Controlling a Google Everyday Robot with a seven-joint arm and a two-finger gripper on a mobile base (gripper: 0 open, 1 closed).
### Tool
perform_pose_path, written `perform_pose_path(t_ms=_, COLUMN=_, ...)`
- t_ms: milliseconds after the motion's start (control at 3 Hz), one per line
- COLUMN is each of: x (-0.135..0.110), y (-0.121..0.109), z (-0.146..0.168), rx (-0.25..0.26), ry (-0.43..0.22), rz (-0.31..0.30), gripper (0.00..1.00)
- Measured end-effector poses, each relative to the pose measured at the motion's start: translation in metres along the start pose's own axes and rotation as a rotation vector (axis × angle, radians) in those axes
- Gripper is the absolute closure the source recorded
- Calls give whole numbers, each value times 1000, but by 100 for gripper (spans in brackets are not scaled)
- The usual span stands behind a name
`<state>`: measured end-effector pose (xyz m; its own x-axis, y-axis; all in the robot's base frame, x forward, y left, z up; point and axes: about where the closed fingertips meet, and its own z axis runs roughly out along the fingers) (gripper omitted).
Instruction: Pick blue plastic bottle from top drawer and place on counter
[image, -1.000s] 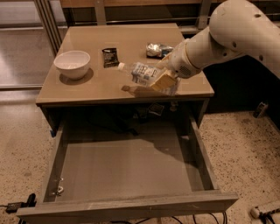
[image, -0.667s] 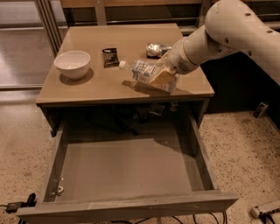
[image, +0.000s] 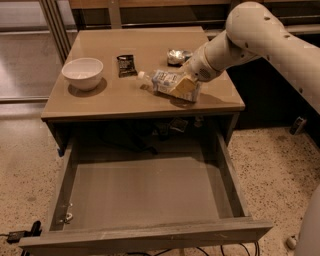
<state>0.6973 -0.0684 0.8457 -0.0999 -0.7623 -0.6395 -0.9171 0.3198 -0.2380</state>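
- gripper (image: 184, 88) pinches blue plastic bottle (image: 161, 81) at its base; bottle tilted, cap leftward, over counter (image: 150, 42)
- white-and-blue label: print unreadable
- counter count: one white bowl (image: 82, 73), one dark packet (image: 126, 65), one silver bag (image: 178, 56)
- top drawer (image: 145, 236) open

glossy counter (image: 100, 102), matt top drawer (image: 140, 192), clear blue plastic bottle (image: 161, 80), smooth cream end effector (image: 184, 88) gripping it

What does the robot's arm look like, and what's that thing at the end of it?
The arm is smooth, off-white and tube-like, with rounded, bulbous joints and no cables or markings showing. At its end, over the right side of the counter at the blue plastic bottle, sits the gripper, with yellowish-tan fingers.
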Motion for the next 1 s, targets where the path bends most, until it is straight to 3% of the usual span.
perform_pose_path(t_ms=333, x=0, y=-5, z=10, rx=-4, ry=13, rz=1, gripper=100)
perform_pose_path(t_ms=667, x=-1, y=-5, z=9, rx=-4, ry=13, rz=1, gripper=86)
perform_pose_path(t_ms=1000, x=-1, y=-5, z=9, rx=-4, ry=13, rz=1, gripper=63)
